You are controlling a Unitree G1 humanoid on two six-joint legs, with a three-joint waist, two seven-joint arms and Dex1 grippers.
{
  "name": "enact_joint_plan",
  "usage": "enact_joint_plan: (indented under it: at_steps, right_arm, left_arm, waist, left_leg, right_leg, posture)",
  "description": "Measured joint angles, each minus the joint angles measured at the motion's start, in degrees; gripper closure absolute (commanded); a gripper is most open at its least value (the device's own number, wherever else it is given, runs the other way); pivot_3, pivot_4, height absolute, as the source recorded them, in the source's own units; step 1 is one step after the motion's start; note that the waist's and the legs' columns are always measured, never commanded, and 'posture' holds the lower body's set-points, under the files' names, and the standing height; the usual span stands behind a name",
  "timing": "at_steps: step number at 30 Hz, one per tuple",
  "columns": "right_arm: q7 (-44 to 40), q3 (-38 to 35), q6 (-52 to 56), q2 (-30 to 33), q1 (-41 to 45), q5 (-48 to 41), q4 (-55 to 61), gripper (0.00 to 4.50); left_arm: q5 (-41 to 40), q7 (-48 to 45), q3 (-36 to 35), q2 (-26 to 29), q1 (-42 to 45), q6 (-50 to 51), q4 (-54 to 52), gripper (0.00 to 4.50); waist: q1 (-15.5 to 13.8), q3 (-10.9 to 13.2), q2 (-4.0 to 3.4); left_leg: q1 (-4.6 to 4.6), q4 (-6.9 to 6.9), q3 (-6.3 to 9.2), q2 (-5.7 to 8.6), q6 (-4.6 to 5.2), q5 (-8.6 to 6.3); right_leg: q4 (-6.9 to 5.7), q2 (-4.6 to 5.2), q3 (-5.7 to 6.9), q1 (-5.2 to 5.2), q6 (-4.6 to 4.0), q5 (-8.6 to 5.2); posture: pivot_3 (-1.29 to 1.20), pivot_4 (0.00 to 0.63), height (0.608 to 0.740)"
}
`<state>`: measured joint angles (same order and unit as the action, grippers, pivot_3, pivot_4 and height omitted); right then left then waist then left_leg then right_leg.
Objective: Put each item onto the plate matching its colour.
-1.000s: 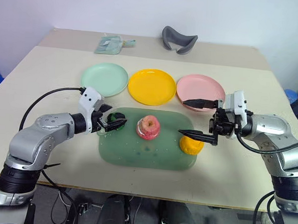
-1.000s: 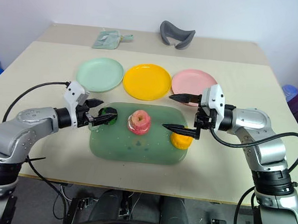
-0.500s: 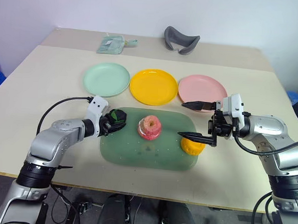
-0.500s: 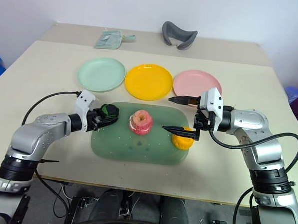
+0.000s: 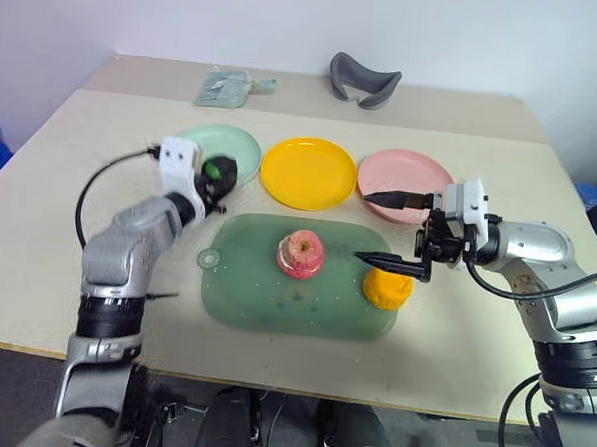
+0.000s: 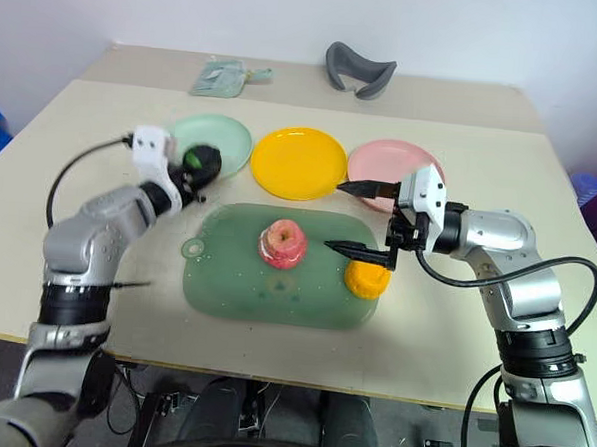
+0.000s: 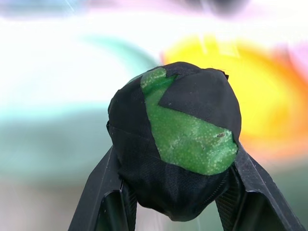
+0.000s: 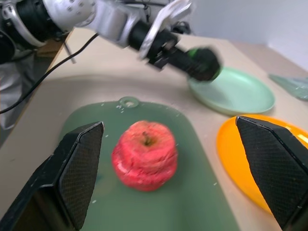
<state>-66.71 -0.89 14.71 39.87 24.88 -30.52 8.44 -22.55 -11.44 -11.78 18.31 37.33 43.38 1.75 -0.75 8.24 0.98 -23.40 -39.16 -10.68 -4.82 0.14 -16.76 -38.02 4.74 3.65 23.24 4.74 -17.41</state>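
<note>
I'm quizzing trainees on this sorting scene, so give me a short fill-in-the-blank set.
1. The left gripper is shut on the dark green ____.
2. The pink-red apple piece sits on the translucent green ____.
3. The yellow plate lies between the mint green plate and the ____ plate.

Missing words: lump; mat; pink

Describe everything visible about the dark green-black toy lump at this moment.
The dark green-black lump is a rounded ball, mostly black with a mesh-like surface and a bright green, finely grainy patch across its front. The shut left gripper pinches it between its two black fingers, holding it off the table over the near edge of the mint green plate. Nothing else touches it.
</note>
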Motion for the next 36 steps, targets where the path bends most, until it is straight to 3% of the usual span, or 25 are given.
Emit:
enact_joint_plan:
  at_steps: [7,10,13,15,17,23,29,36]
  right_arm:
    - [0.45,0.42,0.00,-1.89,2.09,0.73,-2.19,0.00]
    - [0.63,0.54,-0.02,-2.74,3.08,1.04,-2.48,0.00]
    - [0.76,0.54,-0.02,-2.76,3.10,1.14,-2.58,0.00]
    - [1.07,0.54,-0.02,-2.77,3.09,1.14,-2.56,0.00]
    - [1.32,0.53,0.08,-2.76,3.05,1.13,-2.42,0.00]
    - [2.72,0.35,1.35,-2.50,0.37,1.17,-0.74,0.00]
    - [3.77,0.08,3.00,-0.93,-5.48,1.16,1.44,0.00]
    - [5.63,-1.93,4.62,-0.02,-10.77,0.60,4.46,0.00]
  left_arm:
    - [4.88,11.07,-4.28,-4.96,10.21,-13.67,24.71,2.66]
    - [5.99,11.30,-4.72,-5.60,11.41,-20.07,32.55,1.70]
    - [6.33,10.38,-4.80,-5.55,11.44,-23.31,35.98,0.27]
    - [6.21,9.21,-4.83,-5.48,11.44,-24.29,36.02,0.06]
    - [5.38,6.45,-4.75,-5.31,10.46,-23.88,33.26,0.06]
    - [-0.76,-7.54,-1.95,-1.39,-1.46,-17.49,11.98,0.06]
    - [-3.53,-24.16,1.52,8.35,-13.53,-17.82,-2.32,0.06]
    - [-11.44,-39.97,1.91,16.58,-19.34,-14.92,-12.12,0.06]
  waist:
    - [0.15,0.01,0.01]
    - [0.15,0.02,0.02]
    - [0.11,0.02,0.03]
    - [0.08,0.03,0.04]
    - [0.16,0.03,0.04]
    - [0.73,0.03,0.03]
    - [1.07,0.04,0.01]
    - [1.37,0.04,0.00]
  left_leg:
    - [0.00,0.01,-0.08,-0.01,-0.01,0.01]
    - [-0.02,0.02,-0.19,0.00,-0.01,0.01]
    - [-0.03,0.02,-0.21,-0.01,-0.01,0.01]
    - [-0.04,0.01,-0.22,0.00,-0.01,0.01]
    - [-0.04,0.02,-0.22,0.00,-0.01,0.01]
    - [-0.04,0.08,-0.19,-0.03,-0.06,0.03]
    - [-0.03,0.06,-0.16,-0.02,-0.06,0.03]
    - [-0.01,0.08,-0.04,-0.03,-0.06,0.03]
  right_leg:
    - [0.01,-0.03,0.03,0.03,0.00,0.00]
    - [0.03,-0.03,0.04,0.03,0.01,0.00]
    - [0.03,-0.03,0.05,0.04,0.01,0.00]
    - [0.03,-0.02,0.05,0.04,0.01,0.00]
    - [0.03,-0.02,0.05,0.05,0.01,0.00]
    - [-0.01,-0.04,0.05,0.09,0.00,0.00]
    - [-0.01,-0.01,0.05,0.06,0.00,-0.01]
    - [-0.02,-0.01,0.02,0.06,-0.01,-0.01]
  posture:
    - [0.00,0.150,0.740]
    - [0.00,0.150,0.740]
    - [0.00,0.150,0.740]
    - [0.00,0.150,0.740]
    - [0.00,0.150,0.740]
    - [0.00,0.150,0.740]
    - [0.00,0.150,0.740]
    - [0.00,0.150,0.740]
